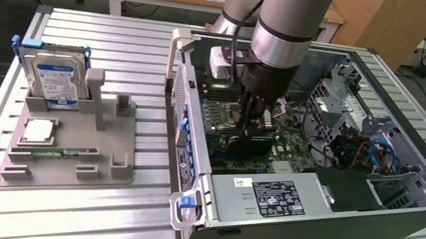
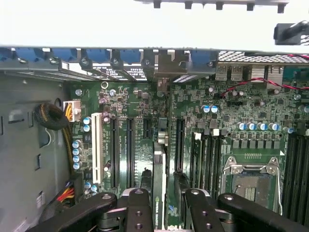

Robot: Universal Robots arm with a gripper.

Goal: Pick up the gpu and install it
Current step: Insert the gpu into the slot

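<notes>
Counter [image 1: 91, 216]: slatted metal, carries everything listed.
Grey holder [image 1: 96, 138]: on the counter, at the exterior view's left of the computer case [image 1: 338, 207]. It carries an upright hard drive [image 1: 55, 75] and a flat green memory stick [image 1: 55, 149].
Computer case: lying open, motherboard [image 2: 120, 96] exposed.
Gripper [image 1: 249, 121]: reaching down inside the case, jaws clenched on the gpu [image 1: 245, 144].
Gpu: upright, edge-on between the jaws, over the long black expansion slots [image 2: 129, 150]. Whether it is seated cannot be told.
Power supply [image 1: 269, 198]: in the case's near corner.
</notes>
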